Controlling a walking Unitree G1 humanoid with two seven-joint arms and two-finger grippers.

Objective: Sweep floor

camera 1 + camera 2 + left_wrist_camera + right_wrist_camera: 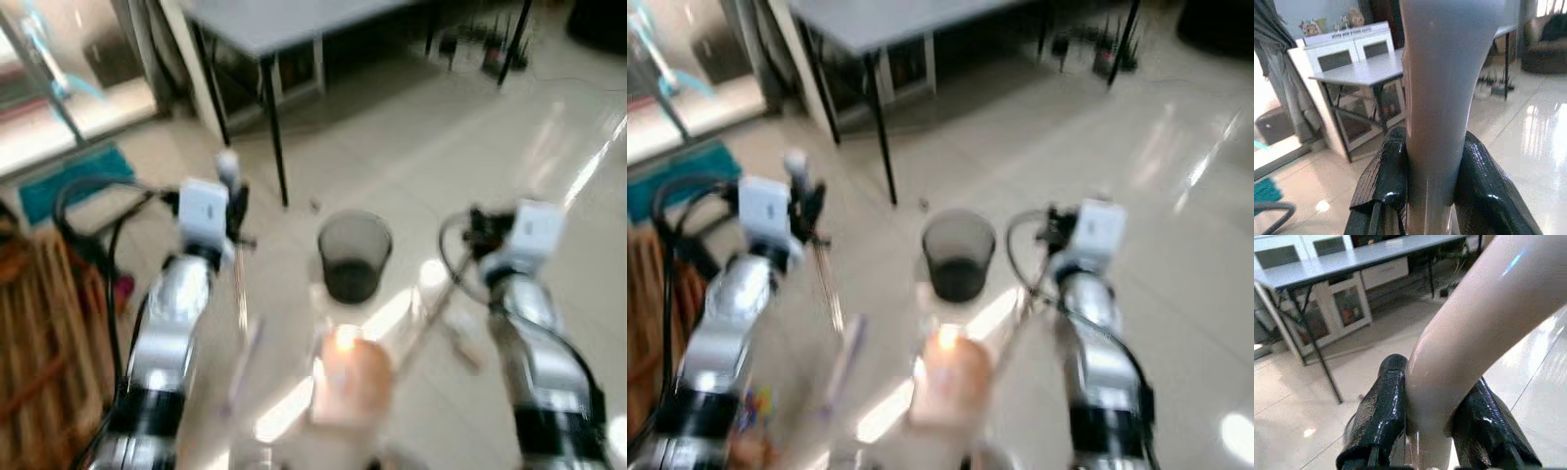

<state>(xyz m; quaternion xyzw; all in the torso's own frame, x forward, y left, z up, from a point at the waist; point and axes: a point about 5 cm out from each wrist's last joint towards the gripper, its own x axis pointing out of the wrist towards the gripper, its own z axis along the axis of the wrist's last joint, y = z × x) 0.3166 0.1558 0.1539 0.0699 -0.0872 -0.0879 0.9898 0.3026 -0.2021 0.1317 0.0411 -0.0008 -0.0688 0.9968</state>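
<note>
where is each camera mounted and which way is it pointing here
Left eye view: on the head, looking forward and down at the floor, the dark bin and both silver arms.
Right eye view: the stereo twin, same scene, table at the top.
Left wrist view: on the left wrist, looking along the left gripper, shut on a grey handle.
Right wrist view: on the right wrist, looking along the right gripper, shut on a beige handle.
Both wrist views share the grey table.

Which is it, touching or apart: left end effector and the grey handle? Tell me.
Touching. In the left wrist view, both black fingers press against the grey handle with no gap, the left end effector clamped around it.
</note>
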